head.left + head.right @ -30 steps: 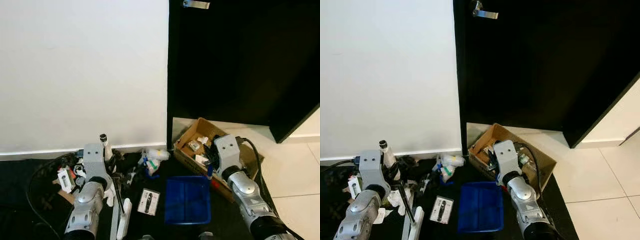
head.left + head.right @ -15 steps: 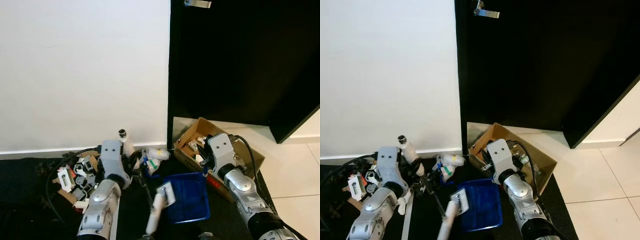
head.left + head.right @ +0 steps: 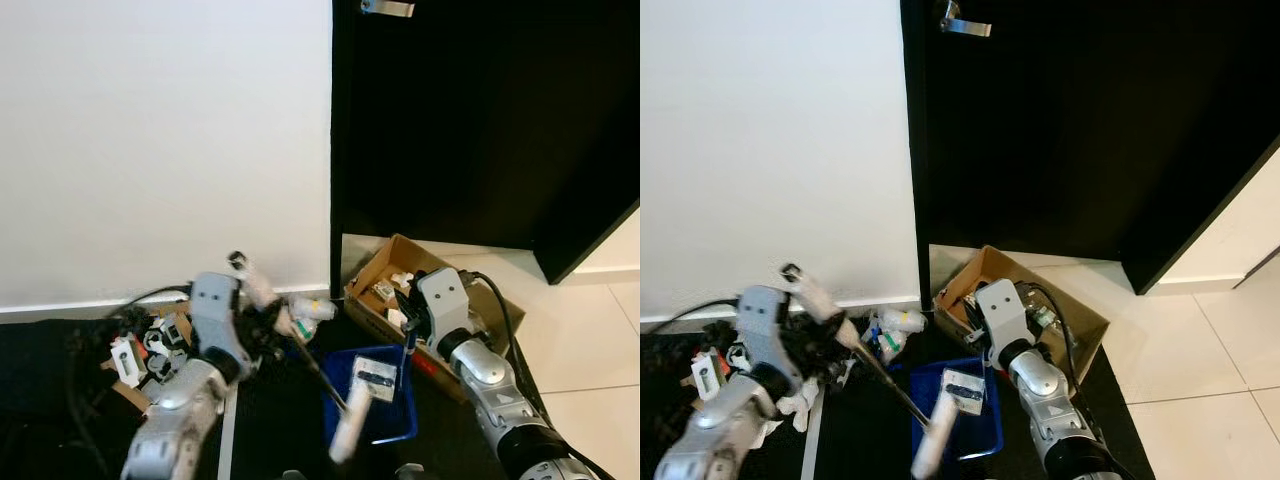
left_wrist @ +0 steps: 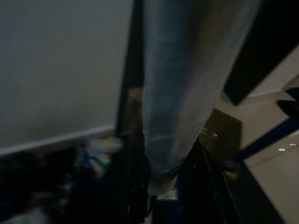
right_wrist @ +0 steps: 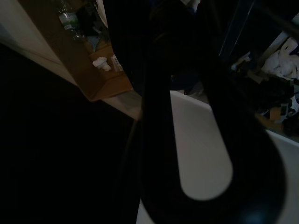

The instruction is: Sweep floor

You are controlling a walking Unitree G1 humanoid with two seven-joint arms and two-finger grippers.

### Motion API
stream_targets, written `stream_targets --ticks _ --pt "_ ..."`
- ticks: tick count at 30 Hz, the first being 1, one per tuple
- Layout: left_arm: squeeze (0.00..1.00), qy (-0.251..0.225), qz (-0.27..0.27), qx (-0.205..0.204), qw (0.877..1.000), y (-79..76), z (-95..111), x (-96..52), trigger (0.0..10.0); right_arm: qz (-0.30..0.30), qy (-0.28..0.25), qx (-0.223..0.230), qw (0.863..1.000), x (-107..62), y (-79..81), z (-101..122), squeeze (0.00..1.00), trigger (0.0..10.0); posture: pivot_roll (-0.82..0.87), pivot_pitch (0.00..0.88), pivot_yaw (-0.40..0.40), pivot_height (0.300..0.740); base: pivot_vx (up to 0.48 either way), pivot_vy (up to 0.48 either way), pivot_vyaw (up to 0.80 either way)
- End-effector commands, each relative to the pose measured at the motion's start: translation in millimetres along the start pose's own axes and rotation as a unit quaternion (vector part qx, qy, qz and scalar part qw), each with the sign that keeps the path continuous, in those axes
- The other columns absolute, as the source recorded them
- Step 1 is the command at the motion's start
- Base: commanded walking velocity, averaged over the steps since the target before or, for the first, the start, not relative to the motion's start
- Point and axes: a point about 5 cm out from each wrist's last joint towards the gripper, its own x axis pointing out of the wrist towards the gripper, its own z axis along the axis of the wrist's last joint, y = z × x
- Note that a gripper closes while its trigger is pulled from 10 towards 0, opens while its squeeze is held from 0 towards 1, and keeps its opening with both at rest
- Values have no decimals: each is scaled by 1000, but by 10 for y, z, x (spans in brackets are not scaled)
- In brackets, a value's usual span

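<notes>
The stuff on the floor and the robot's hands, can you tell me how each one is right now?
Blue dustpan: flat on the dark floor, a small card in it.
Brush: tilted, its white end over the dustpan.
Cardboard box: open, small things inside.
Black door: ajar.
Left gripper: holding the brush.
Right gripper: on the dustpan's blue handle.

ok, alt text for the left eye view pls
The robot's left gripper holds a broom whose white head is over a blue dustpan on dark floor, beside the right gripper. Behind are a cardboard box of clutter, a white wall and a black door.
</notes>
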Motion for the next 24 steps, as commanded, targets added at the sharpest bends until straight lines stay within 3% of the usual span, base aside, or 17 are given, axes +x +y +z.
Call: stream_targets --ticks 1,7,12,14,19,21,23,24 --pt "0 -13 -14 8 1000 33 179 -104 10000 -4 13 24 1000 -56 32 -105 0 10000 88 183 34 740 0 0 0" --pt "0 -26 -20 35 999 44 391 -212 10000 -8 -8 37 999 -52 25 -29 0 10000 94 181 35 740 0 0 0" --pt "0 -23 17 52 998 100 349 -198 10000 -20 -30 58 998 -66 11 46 0 10000 95 176 34 740 0 0 0" --pt "0 18 94 77 992 218 202 -139 10000 -29 -62 80 994 -93 -3 175 0 10000 85 170 35 740 0 0 0" --pt "0 45 142 100 984 306 120 -128 10000 -31 -91 88 991 -135 -19 316 0 10000 72 169 44 740 0 0 0" --pt "0 24 219 101 970 482 202 -156 10000 -28 -109 73 991 -208 -56 431 0 10000 66 170 46 740 0 0 0" --pt "0 14 240 97 966 535 233 -168 10000 -26 -112 66 991 -233 -65 461 0 10000 66 170 46 740 0 0 0" --pt "0 -16 264 93 960 601 346 -190 10000 -22 -115 56 992 -286 -82 495 0 10000 66 170 46 740 0 0 0"
